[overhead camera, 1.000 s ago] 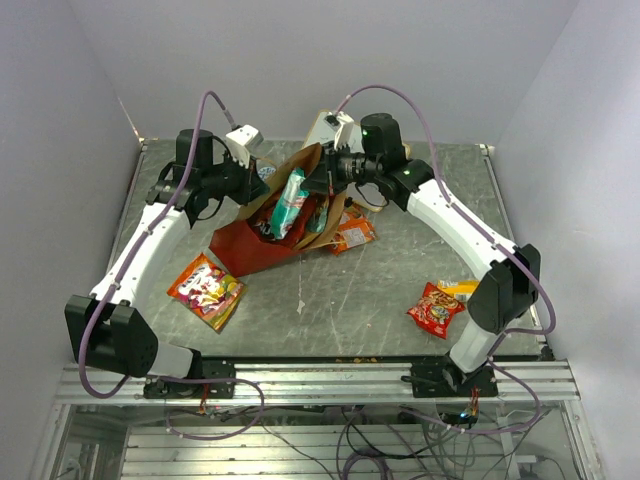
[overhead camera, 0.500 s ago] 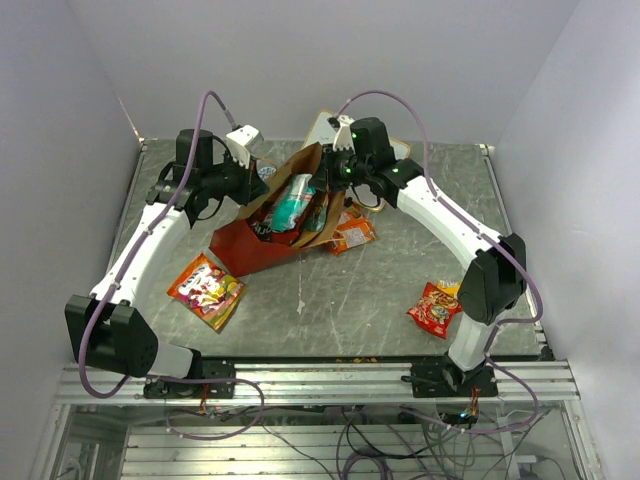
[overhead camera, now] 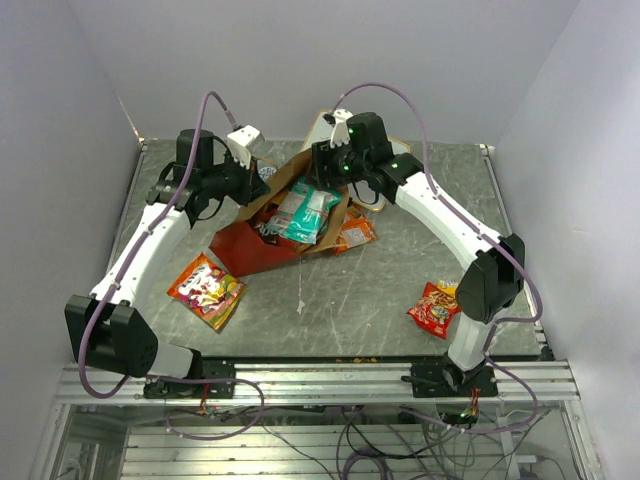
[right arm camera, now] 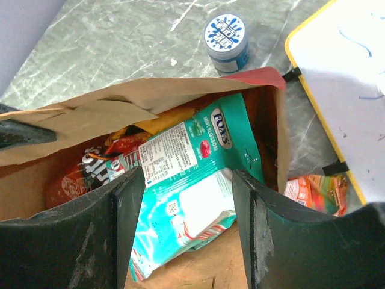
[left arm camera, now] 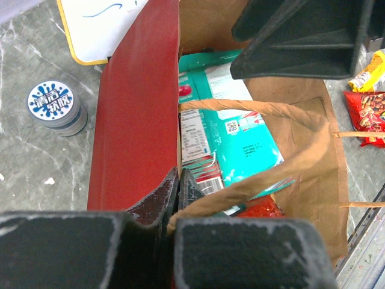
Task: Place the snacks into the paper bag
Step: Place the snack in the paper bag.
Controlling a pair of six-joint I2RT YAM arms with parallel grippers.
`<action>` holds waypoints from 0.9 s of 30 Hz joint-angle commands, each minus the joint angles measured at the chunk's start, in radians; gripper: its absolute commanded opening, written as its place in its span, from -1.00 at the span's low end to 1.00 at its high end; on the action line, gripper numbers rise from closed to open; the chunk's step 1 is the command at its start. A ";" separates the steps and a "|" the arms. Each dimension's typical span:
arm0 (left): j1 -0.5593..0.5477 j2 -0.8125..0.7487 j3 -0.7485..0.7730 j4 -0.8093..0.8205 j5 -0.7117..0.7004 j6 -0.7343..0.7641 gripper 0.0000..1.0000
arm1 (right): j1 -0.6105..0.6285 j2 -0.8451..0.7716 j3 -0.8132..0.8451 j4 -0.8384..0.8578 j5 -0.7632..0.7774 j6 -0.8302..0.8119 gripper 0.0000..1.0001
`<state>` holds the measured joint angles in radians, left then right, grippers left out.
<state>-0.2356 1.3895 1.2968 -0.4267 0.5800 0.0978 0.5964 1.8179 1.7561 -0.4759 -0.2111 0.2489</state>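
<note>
The paper bag (overhead camera: 245,250), red outside and brown inside, lies tilted with its mouth toward the back right. My left gripper (overhead camera: 256,187) is shut on the bag's red rim (left arm camera: 138,120) beside a loop handle (left arm camera: 258,111). A teal packet (overhead camera: 310,210) lies loose in the mouth on other packets, including a maroon one (right arm camera: 84,171). My right gripper (overhead camera: 323,172) hovers open just above the teal packet (right arm camera: 192,174), its fingers (right arm camera: 129,223) clear of it. On the table lie an orange-red packet (overhead camera: 205,290), an orange packet (overhead camera: 352,233), a red packet (overhead camera: 435,308) and a yellow bar (overhead camera: 462,288).
A white writing board (overhead camera: 322,125) with a yellow edge lies behind the bag, also in the right wrist view (right arm camera: 343,78). A small round blue-and-white tin (left arm camera: 54,107) stands beside the bag's back left. Grey walls close in the table on three sides.
My right gripper opened and let go of the teal packet, which dropped from upright to lying in the bag's mouth. The right arm shifted slightly left. The left arm held still.
</note>
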 commanded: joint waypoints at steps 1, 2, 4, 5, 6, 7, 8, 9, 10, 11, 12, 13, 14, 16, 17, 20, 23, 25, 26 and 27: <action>-0.011 -0.020 0.015 0.064 0.038 0.016 -0.86 | 0.029 -0.046 0.031 -0.024 -0.027 -0.154 0.24; -0.011 -0.018 0.015 0.065 0.038 0.016 -0.86 | 0.036 -0.051 0.031 -0.032 -0.027 -0.182 0.25; -0.011 -0.020 0.015 0.064 0.035 0.017 -0.86 | 0.046 -0.066 0.018 -0.035 -0.037 -0.243 0.24; -0.011 -0.021 0.014 0.065 0.031 0.014 -0.86 | 0.051 -0.077 0.002 -0.027 -0.041 -0.267 0.23; -0.011 -0.023 0.013 0.065 0.027 0.011 -0.86 | 0.052 -0.089 -0.016 -0.019 -0.044 -0.291 0.20; -0.011 -0.023 0.013 0.064 0.021 0.007 -0.86 | 0.054 -0.099 -0.034 -0.011 -0.061 -0.315 0.15; -0.011 -0.023 0.015 0.065 0.016 0.005 -0.86 | 0.055 -0.104 -0.046 -0.010 -0.070 -0.342 0.12; -0.012 -0.022 0.015 0.063 0.010 -0.001 -0.86 | 0.058 -0.102 -0.051 -0.017 -0.072 -0.362 0.07; -0.011 -0.021 0.015 0.063 0.001 -0.007 -0.86 | 0.060 -0.094 -0.050 -0.028 -0.077 -0.382 0.03; -0.011 -0.021 0.015 0.061 -0.009 -0.011 -0.86 | 0.062 -0.081 -0.045 -0.048 -0.086 -0.407 -0.01; -0.011 -0.021 0.015 0.058 -0.017 -0.014 -0.86 | 0.065 -0.069 -0.039 -0.068 -0.084 -0.423 -0.06; -0.011 -0.021 0.015 0.056 -0.027 -0.017 -0.86 | 0.069 -0.057 -0.039 -0.083 -0.090 -0.436 -0.11; -0.011 -0.022 0.014 0.054 -0.035 -0.019 -0.86 | 0.072 -0.048 -0.045 -0.097 -0.098 -0.450 -0.14; -0.011 -0.024 0.009 0.052 -0.041 -0.022 -0.86 | 0.082 -0.037 -0.069 -0.103 -0.101 -0.470 -0.22; -0.012 -0.026 0.005 0.054 -0.043 -0.023 -0.86 | 0.087 -0.034 -0.084 -0.101 -0.100 -0.476 -0.25; -0.010 -0.030 -0.001 0.057 -0.047 -0.027 -0.86 | 0.103 -0.014 -0.105 -0.102 -0.079 -0.481 -0.33; -0.011 -0.030 0.004 0.052 -0.054 -0.030 -0.86 | 0.111 0.022 -0.096 -0.113 -0.062 -0.482 -0.38; -0.011 -0.027 0.007 0.052 -0.055 -0.034 -0.86 | 0.113 0.044 -0.090 -0.115 -0.053 -0.482 -0.39; -0.011 -0.027 0.005 0.052 -0.058 -0.038 -0.86 | 0.113 0.058 -0.086 -0.113 -0.055 -0.482 -0.39; -0.011 -0.026 0.001 0.054 -0.063 -0.041 -0.86 | 0.113 0.066 -0.084 -0.112 -0.056 -0.484 -0.40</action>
<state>-0.2413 1.3891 1.2968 -0.4236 0.5388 0.0700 0.7067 1.8488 1.6653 -0.5739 -0.2813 -0.2153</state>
